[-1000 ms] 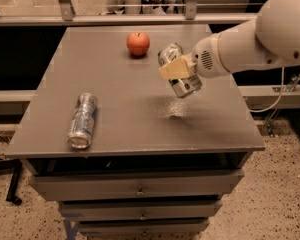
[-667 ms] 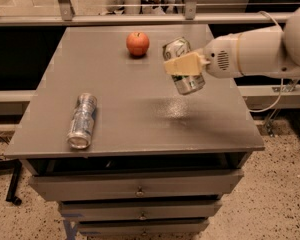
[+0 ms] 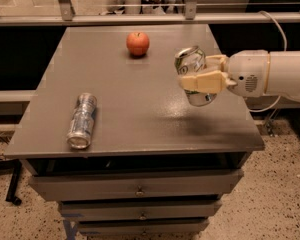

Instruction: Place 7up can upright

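The 7up can (image 3: 192, 64) is a short silver-and-green can, held nearly upright in the air over the right side of the grey table (image 3: 135, 104). My gripper (image 3: 202, 78) reaches in from the right on a white arm and is shut on the can, its cream fingers (image 3: 202, 82) wrapped across the can's middle. The can's bottom hangs a little above the tabletop, near the right edge.
A slim silver-blue can (image 3: 82, 120) lies on its side at the front left of the table. A red apple (image 3: 138, 43) sits at the back centre. Drawers (image 3: 140, 189) are below the tabletop, and a metal rail (image 3: 140, 18) runs behind it.
My gripper has carried the 7up can to the right and slightly to the front, and the can has turned closer to upright. The apple and the lying can have not moved.
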You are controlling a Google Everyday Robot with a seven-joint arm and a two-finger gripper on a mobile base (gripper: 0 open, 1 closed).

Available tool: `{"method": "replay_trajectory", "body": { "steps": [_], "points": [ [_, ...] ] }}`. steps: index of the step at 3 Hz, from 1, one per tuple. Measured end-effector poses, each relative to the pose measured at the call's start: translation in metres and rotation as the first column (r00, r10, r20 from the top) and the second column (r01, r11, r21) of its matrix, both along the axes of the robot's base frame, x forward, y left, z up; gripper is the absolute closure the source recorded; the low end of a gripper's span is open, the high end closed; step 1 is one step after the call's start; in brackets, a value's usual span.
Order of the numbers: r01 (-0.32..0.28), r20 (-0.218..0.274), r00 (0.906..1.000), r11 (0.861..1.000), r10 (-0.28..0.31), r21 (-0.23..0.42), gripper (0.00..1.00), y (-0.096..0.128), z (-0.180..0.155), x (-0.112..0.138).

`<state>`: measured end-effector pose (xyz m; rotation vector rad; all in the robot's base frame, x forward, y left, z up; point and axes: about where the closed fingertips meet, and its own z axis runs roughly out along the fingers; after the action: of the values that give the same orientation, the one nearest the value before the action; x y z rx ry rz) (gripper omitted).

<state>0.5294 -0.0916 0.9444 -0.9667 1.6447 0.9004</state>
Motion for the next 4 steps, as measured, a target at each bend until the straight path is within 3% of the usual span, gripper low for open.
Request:
{"method": "replay_trajectory", "body": {
  "steps": [1, 2, 3, 4],
  "points": [
    [-0.04, 0.084, 0.9956, 0.999, 0.042, -0.023, 1.0, 0.006, 0.001, -0.004],
    [-0.04, 0.079, 0.9961, 0.999, 0.039, 0.006, 1.0, 0.004, -0.002, -0.007],
    [-0.044, 0.113, 0.9931, 0.991, 0.03, 0.123, 1.0, -0.007, -0.002, -0.013],
    [-0.106, 0.21, 0.9761, 0.967, 0.057, 0.23, 1.0, -0.02, -0.004, -0.017]
  ]
}}
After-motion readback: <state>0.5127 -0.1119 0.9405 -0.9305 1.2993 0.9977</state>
